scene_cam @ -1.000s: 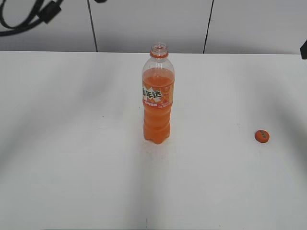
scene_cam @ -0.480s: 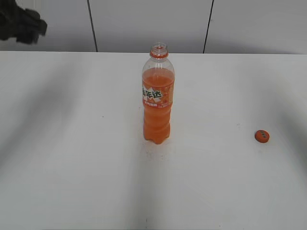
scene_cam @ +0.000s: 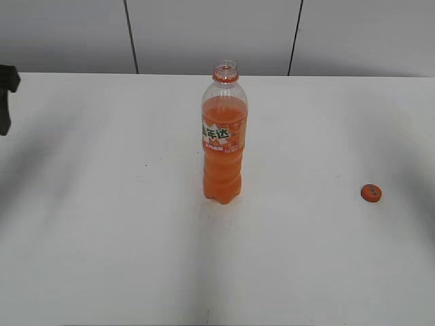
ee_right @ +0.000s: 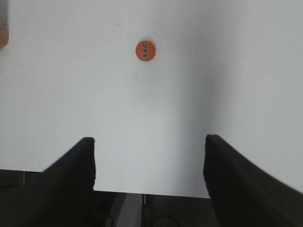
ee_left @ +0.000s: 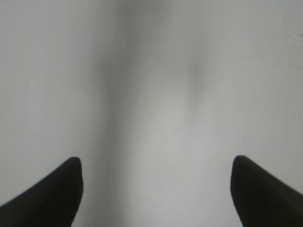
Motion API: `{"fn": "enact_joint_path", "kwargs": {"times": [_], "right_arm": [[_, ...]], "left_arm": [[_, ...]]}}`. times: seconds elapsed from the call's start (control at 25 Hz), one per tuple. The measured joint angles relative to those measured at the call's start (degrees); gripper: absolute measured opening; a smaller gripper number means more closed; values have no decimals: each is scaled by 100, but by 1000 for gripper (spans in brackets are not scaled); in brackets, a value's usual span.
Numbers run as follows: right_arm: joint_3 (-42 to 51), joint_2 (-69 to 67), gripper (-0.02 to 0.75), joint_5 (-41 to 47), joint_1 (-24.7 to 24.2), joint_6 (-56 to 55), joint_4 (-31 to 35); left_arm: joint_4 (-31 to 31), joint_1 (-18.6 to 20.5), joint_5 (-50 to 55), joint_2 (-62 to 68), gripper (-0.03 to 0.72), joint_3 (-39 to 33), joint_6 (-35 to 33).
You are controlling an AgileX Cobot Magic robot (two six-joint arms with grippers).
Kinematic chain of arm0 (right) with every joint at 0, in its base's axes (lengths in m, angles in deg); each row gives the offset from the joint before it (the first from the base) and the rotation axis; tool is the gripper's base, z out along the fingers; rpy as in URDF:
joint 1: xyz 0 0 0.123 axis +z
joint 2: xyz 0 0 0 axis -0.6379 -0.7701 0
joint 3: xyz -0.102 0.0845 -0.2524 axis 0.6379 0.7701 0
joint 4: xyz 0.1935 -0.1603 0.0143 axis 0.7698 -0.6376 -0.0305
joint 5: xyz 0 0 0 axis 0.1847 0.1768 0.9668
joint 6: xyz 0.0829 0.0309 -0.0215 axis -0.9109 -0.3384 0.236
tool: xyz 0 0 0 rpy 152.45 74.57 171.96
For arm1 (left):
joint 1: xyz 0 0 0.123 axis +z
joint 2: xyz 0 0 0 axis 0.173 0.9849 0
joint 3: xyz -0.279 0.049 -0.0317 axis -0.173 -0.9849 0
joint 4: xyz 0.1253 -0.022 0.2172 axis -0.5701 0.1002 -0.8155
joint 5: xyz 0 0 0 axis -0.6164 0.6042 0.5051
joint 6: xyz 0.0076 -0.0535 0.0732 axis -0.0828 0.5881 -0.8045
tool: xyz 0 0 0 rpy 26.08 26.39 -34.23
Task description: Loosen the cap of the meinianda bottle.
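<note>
Mid-table, I see the meinianda bottle (scene_cam: 224,136) standing upright, its neck bare; the cap (scene_cam: 371,193) lies well apart to its right, so it's already off. My left gripper (ee_left: 156,189) and right gripper (ee_right: 149,163) both hang spread wide, holding nothing.

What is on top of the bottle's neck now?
Nothing: the bottle stands open. Its cap lies apart on the table, to the right. Orange soda fills the bottle below the neck.

cap (scene_cam: 371,193) mark too small to read, left wrist view blurred
</note>
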Motion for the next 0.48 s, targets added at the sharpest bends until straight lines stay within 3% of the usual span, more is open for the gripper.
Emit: {"fn": "enact_joint_path", "kwargs": {"times": [0.16, 0.48], "right_arm": [[489, 424, 533, 0, 0, 0, -12], [1726, 2073, 533, 16, 0, 8, -12]], "left_arm": [[0, 256, 179, -499, 576, -262, -118], [40, 263, 244, -2746, 576, -1871, -130]]}}
